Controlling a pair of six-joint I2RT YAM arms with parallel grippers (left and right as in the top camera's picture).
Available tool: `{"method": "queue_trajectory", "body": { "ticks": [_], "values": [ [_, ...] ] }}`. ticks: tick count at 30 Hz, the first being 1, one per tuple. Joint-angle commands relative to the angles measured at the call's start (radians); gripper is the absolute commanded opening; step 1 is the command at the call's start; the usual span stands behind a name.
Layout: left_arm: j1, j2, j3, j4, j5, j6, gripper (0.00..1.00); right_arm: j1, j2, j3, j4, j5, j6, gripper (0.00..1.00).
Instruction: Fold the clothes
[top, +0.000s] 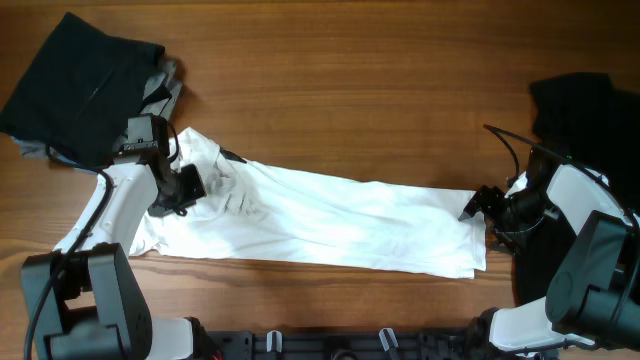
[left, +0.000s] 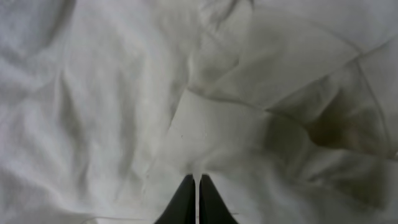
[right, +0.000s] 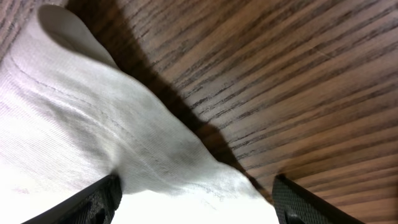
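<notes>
The clothes here are a white T-shirt (top: 330, 220) lying stretched out in a long band across the wooden table (top: 350, 90). My left gripper (top: 193, 188) rests on its crumpled left end. In the left wrist view its jaws (left: 198, 178) are pressed together, and creases of white cloth (left: 124, 112) run into the tips. My right gripper (top: 474, 206) is at the shirt's right end. In the right wrist view it (right: 196, 182) stands open, with the white hem (right: 93, 124) lying between the wide-apart fingers (right: 102, 196).
A black garment (top: 85, 85) lies at the far left corner with a grey one (top: 165, 88) under its edge. Another black garment (top: 580, 110) lies at the far right, behind the right arm. The arm bases stand along the near edge.
</notes>
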Motion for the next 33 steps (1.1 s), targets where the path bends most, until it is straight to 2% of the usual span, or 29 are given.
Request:
{"method": "queue_trajectory", "body": {
  "ticks": [1, 4, 7, 9, 11, 13, 15, 18, 21, 23, 27, 29, 33],
  "values": [
    [0.038, -0.013, 0.122, -0.140, -0.010, 0.000, 0.04, 0.003, 0.055, -0.064, 0.043, -0.032, -0.046, 0.83],
    [0.079, -0.044, 0.230, -0.240, -0.011, -0.007, 0.04, 0.003, 0.055, -0.064, 0.045, -0.032, -0.047, 0.84],
    [0.111, -0.077, 0.249, -0.217, 0.000, -0.006, 0.04, 0.003, 0.055, -0.064, 0.046, -0.032, -0.047, 0.84],
    [0.109, -0.077, 0.249, -0.164, 0.101, 0.018, 0.12, 0.003, 0.055, -0.064, 0.047, -0.032, -0.047, 0.84],
    [0.088, -0.065, 0.246, -0.094, 0.240, 0.135, 0.24, 0.003, 0.055, -0.064, 0.051, -0.032, -0.047, 0.84],
    [0.045, -0.024, 0.245, -0.042, 0.242, 0.190, 0.32, 0.003, 0.055, -0.064, 0.054, -0.032, -0.047, 0.84],
    [0.013, 0.040, 0.245, -0.030, 0.229, 0.243, 0.33, 0.003, 0.055, -0.064, 0.054, -0.032, -0.047, 0.84],
    [-0.005, 0.147, 0.245, -0.021, 0.143, 0.245, 0.29, 0.003, 0.055, -0.064, 0.054, -0.032, -0.047, 0.84],
    [-0.004, 0.225, 0.245, 0.008, 0.140, 0.245, 0.24, 0.003, 0.055, -0.064, 0.054, -0.032, -0.054, 0.84],
    [-0.004, 0.237, 0.245, 0.023, 0.139, 0.245, 0.24, 0.003, 0.055, -0.064, 0.054, -0.032, -0.054, 0.84],
    [-0.004, 0.240, 0.245, 0.040, 0.124, 0.246, 0.33, 0.003, 0.055, -0.064, 0.054, -0.032, -0.054, 0.84],
    [-0.004, 0.241, 0.244, 0.043, 0.096, 0.247, 0.54, 0.003, 0.055, -0.064, 0.054, -0.032, -0.055, 0.84],
    [-0.004, 0.241, 0.238, 0.027, 0.087, 0.317, 0.56, 0.003, 0.055, -0.064, 0.054, -0.048, -0.069, 0.84]
  ]
}}
